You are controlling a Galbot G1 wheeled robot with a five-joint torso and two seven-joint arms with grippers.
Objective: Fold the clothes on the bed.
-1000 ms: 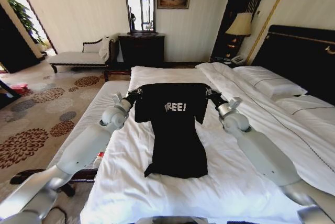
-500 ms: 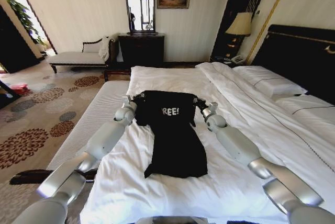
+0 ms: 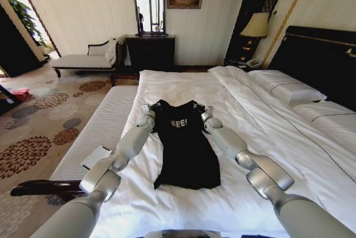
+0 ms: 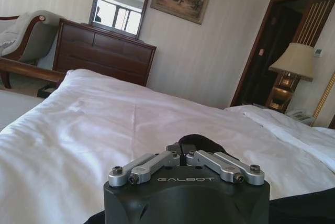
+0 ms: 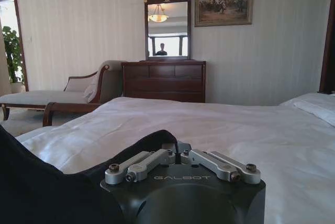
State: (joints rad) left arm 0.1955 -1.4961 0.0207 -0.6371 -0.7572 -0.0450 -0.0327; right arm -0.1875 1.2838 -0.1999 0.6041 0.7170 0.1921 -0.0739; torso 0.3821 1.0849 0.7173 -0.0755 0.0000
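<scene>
On the white bed [image 3: 183, 85], the left tool [image 3: 149, 108] and right tool [image 3: 203, 109] each pinched a shoulder of the black T-shirt [image 3: 186, 154], lowered onto the duvet.

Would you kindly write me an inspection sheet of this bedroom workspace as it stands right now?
Surface: bed, white sheets, wrinkled near the shirt.
Job's things: black T-shirt flat on the bed, white lettering up, far edge pinched at both corners.
Clutter: flat pale object on the padded bench.
Grippers: left hand shut on the T-shirt's left far corner; right hand shut on the right far corner.
Cables: nothing seen.
Surroundings: dark dresser with mirror, chaise longue, lamp, dark headboard, patterned carpet.
</scene>
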